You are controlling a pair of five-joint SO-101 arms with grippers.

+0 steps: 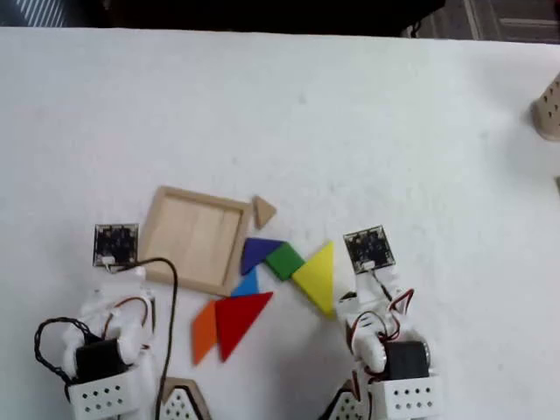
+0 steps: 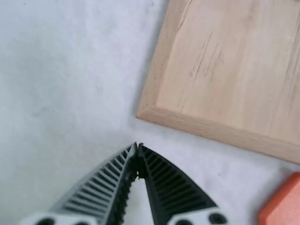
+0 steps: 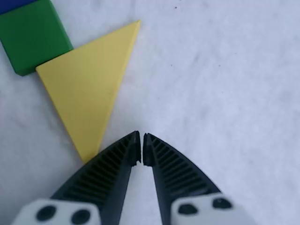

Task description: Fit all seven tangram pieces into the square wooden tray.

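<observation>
The square wooden tray [image 1: 196,238] lies empty on the white table, and its near corner [image 2: 154,112] fills much of the left wrist view. Beside it lie the pieces: a tan triangle [image 1: 263,210], a purple piece [image 1: 259,252], a green square [image 1: 284,261], a yellow triangle [image 1: 319,276], a small blue triangle [image 1: 248,284], a red triangle [image 1: 238,319] and an orange piece [image 1: 204,331]. My left gripper [image 2: 137,151] is shut just short of the tray's corner, holding nothing. My right gripper [image 3: 141,140] is shut and empty beside the yellow triangle [image 3: 89,98]'s tip.
Two small black circuit boards [image 1: 115,244] [image 1: 368,248] are mounted on the arms. A perforated tan object [image 1: 548,109] stands at the far right edge. A black cable [image 1: 173,297] runs past the tray's near side. The far half of the table is bare white.
</observation>
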